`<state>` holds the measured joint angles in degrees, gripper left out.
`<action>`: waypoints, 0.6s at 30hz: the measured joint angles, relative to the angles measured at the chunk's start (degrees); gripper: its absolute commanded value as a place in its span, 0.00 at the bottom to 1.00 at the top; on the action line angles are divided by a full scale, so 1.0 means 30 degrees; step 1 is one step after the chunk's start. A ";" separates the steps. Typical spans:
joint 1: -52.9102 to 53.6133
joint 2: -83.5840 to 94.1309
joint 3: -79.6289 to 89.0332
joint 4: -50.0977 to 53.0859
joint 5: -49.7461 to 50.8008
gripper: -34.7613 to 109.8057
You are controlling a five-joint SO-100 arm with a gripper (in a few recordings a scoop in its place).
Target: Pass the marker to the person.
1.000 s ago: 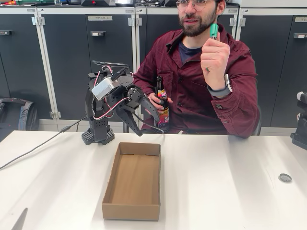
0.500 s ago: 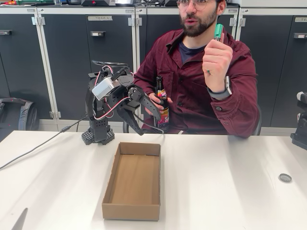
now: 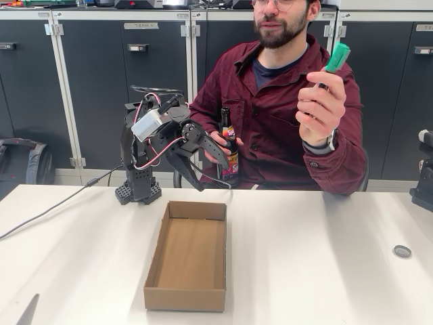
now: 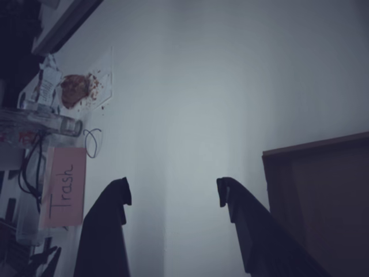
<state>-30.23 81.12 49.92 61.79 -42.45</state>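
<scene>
Behind the white worktop [image 3: 325, 257] sits the person in a maroon shirt [image 3: 284, 115], the open brown cardboard box [image 3: 188, 256] lying before them (the black robot arm [image 3: 152, 145] stands behind its left corner).

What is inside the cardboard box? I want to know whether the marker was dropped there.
The cardboard box shows only its bare brown floor. Its near wall hides a strip of that floor. The marker is in the person's raised hand.

The fixed view is bright, even and sharp; the wrist view is dim, bluish and soft.
</scene>
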 measured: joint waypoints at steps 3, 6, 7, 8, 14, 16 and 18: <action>0.0000 0.0000 0.0000 0.0000 -0.0117 0.46; 0.0000 0.0000 0.0000 0.0000 -0.0117 0.46; 0.0000 0.0000 0.0000 0.0000 -0.0176 0.46; 0.0000 0.0000 0.0000 0.0000 -0.0205 0.46; 0.0000 0.0000 0.0000 0.0117 -0.0205 0.46; 0.0059 0.0000 0.0000 0.0117 -0.0205 0.46; 0.0059 0.0000 0.0000 0.0117 -0.0205 0.46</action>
<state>-30.06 81.12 49.92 62.14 -43.07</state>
